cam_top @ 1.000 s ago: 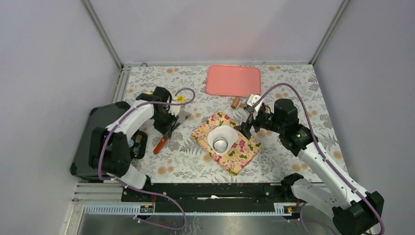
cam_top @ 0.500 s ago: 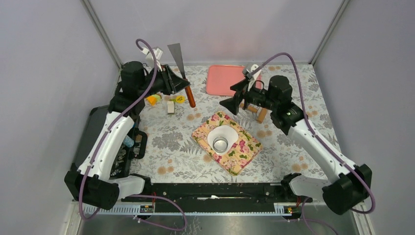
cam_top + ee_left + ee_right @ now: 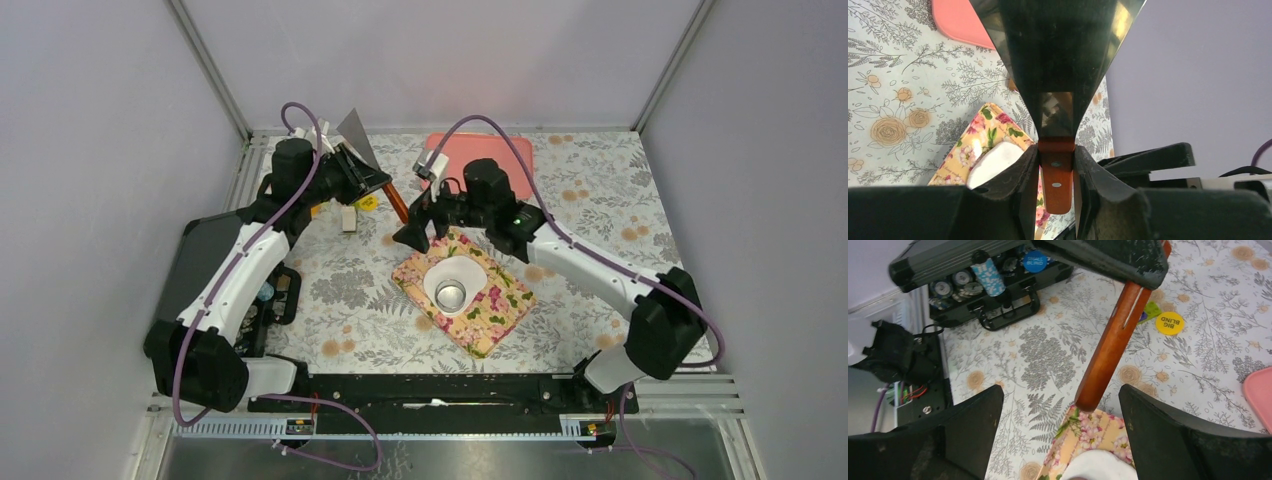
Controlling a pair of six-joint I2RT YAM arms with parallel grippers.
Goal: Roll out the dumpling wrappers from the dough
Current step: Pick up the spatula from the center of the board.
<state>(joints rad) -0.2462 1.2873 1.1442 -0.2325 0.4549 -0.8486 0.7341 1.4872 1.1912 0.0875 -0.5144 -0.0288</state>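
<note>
The left gripper clenches a wood-handled steel scraper above the far corner of the floral cloth mat. The open right gripper starts closing around the handle tip. This is likely a handover, so clamp squarely before letting go. The flat white dough lies on the mat.

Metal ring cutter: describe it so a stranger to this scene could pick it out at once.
Find the flowered yellow mat lying cornerwise in the middle of the table. A white sheet of dough lies on it, and the metal ring cutter stands on the dough's near part. It is the only shiny round thing there, among soft dough and printed cloth.
</note>
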